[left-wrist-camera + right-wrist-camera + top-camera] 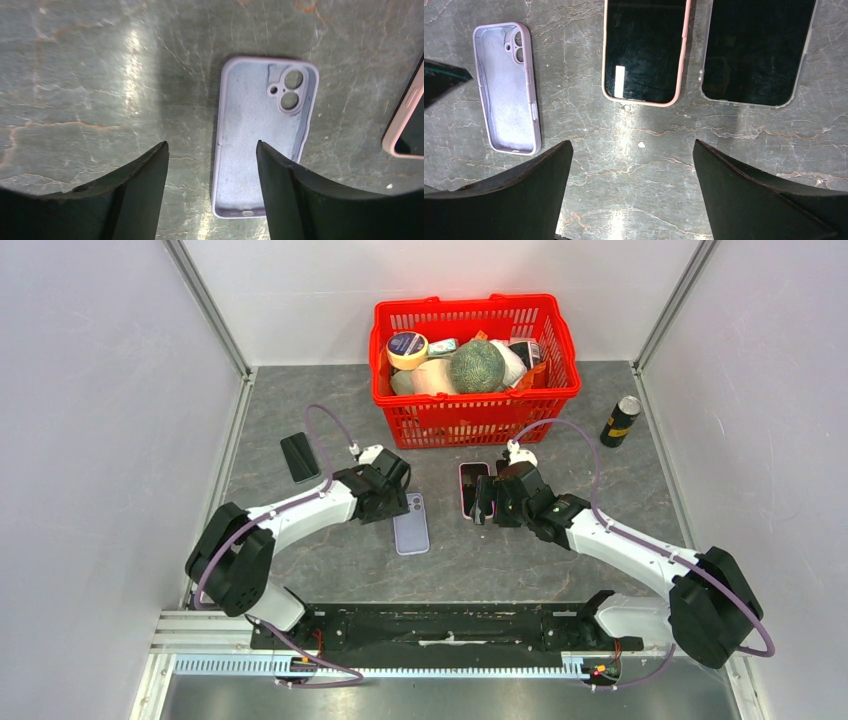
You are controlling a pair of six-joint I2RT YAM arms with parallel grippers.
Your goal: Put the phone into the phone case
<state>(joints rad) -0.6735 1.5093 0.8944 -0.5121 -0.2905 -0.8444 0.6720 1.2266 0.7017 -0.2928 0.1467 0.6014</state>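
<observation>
An empty lilac phone case (411, 525) lies open side up on the grey table; it also shows in the left wrist view (260, 135) and the right wrist view (506, 87). A pink-edged phone (472, 488) lies screen up to its right, seen in the right wrist view (644, 50) and at the edge of the left wrist view (407, 120). My left gripper (211, 145) is open and empty above the case's left edge, also seen from above (398, 502). My right gripper (631, 142) is open and empty just short of the phone, also seen from above (485, 506).
A second phone in a clear case (756, 50) lies right of the pink phone. A red basket (455, 425) full of goods stands behind. A dark phone-shaped slab (299, 457) lies at the left, a black can (620, 420) at the right.
</observation>
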